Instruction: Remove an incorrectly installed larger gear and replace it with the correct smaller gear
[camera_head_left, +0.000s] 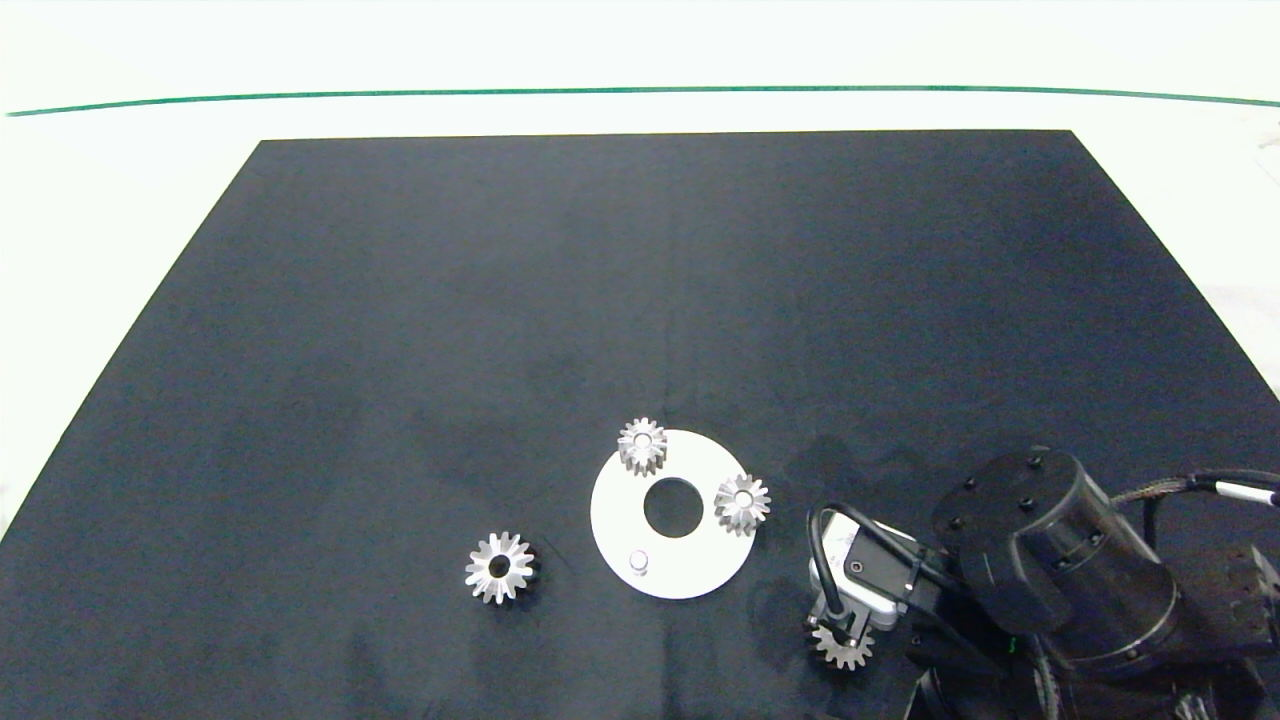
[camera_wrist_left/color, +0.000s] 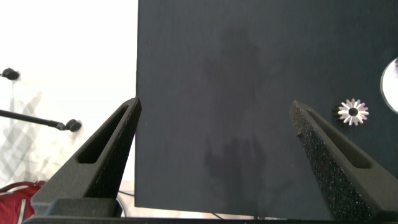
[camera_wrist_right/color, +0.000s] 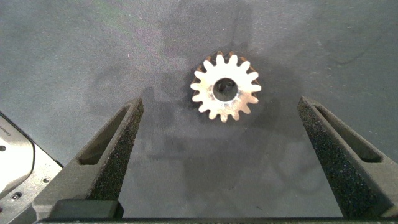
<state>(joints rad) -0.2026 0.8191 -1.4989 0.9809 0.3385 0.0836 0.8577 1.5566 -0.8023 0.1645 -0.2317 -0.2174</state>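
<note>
Hovering over the smaller gear (camera_wrist_right/color: 225, 87), the right gripper (camera_head_left: 842, 632) has its jaws spread wide, one foam pad on either side of the gear and neither touching it; the gear lies flat on the black mat (camera_head_left: 640, 300) near the table's front edge, to the right of the white disc (camera_head_left: 620, 520) and well apart from it. The larger gear (camera_head_left: 499, 567), the star-like one with long pointed teeth, lies flat on the mat just left of the disc, clear of it, so the removal half of the job looks done. On the disc two small blunt-toothed gears sit on their posts, one at the far edge (camera_head_left: 642, 445) and one at the right edge (camera_head_left: 742, 503), while the short peg (camera_head_left: 638, 563) at the near left of the disc stands bare; that is presumably where the smaller gear belongs. What appears left is to close on the smaller gear, lift it, carry it across to the bare peg and seat its centre hole over it. The left gripper (camera_wrist_left/color: 214, 155) hangs open over the mat's left border, well away from the work, with the larger gear visible beyond its fingers
</note>
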